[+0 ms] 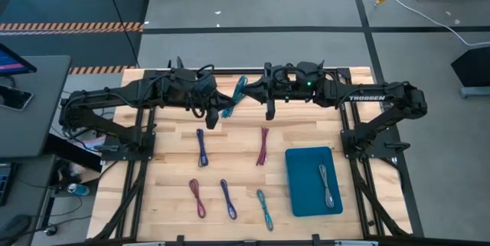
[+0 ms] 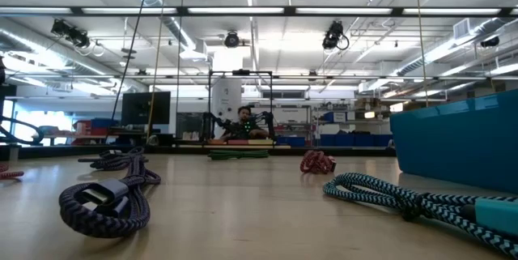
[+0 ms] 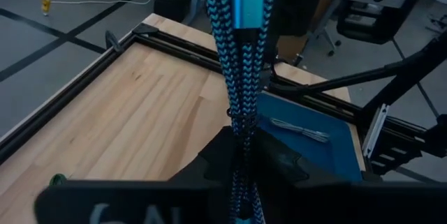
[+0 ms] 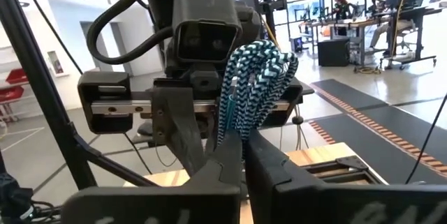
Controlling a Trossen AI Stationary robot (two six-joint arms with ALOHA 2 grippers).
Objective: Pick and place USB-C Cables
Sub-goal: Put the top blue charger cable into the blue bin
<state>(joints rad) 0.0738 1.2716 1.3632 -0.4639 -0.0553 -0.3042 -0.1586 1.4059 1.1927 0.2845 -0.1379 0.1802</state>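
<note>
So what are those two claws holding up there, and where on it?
A teal cable, mid-handover: the left gripper pinches one end, the right gripper the other.

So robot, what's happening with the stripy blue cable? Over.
Both hands up high, mid-table. Right hand shut on teal cable; left hand pinching its other end. Nothing in the way.

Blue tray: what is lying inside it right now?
One grey cable lies lengthwise inside the blue tray. Nothing else shows on its floor; no arm covers it from above.
</note>
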